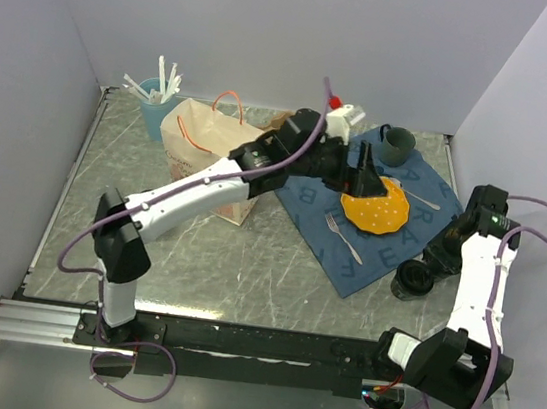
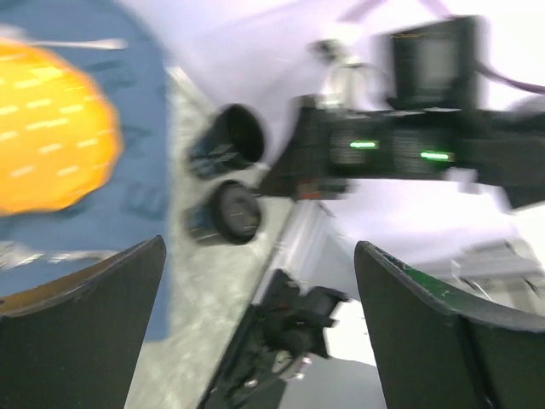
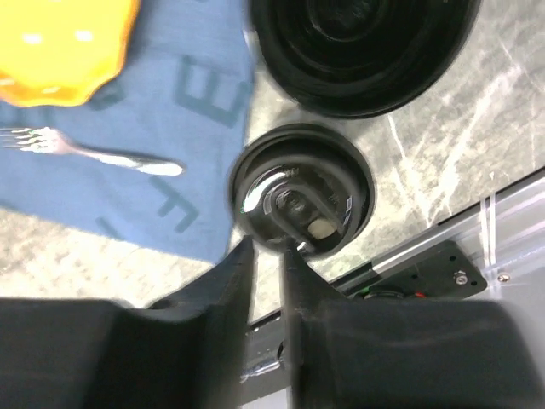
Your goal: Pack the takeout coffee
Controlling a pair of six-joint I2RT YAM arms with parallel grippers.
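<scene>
The takeout coffee [image 3: 366,51] is a small black cup standing with its mouth open on the table, just off the blue placemat [image 3: 196,111]. It also shows in the left wrist view as a dark ribbed cup [image 2: 228,138]. A second black cup with a lid [image 3: 302,192] on stands beside it, nearer the front rail, and appears again as a dark lid [image 2: 234,211] and a dark disc [image 1: 412,279]. My right gripper [image 3: 266,249] hovers at the lid's near rim, fingers barely apart with nothing between them. My left gripper [image 2: 260,247] hangs wide open and empty over the mat beside the orange plate [image 1: 375,208], as the left gripper [image 1: 364,171].
A brown paper bag [image 1: 211,146] stands at the back left under the left arm, with a light-blue cup of white sticks [image 1: 158,99] behind it. A teal mug [image 1: 395,145], a fork [image 1: 343,236] and a spoon [image 1: 416,196] rest on the mat. The front rail [image 3: 502,213] runs close by.
</scene>
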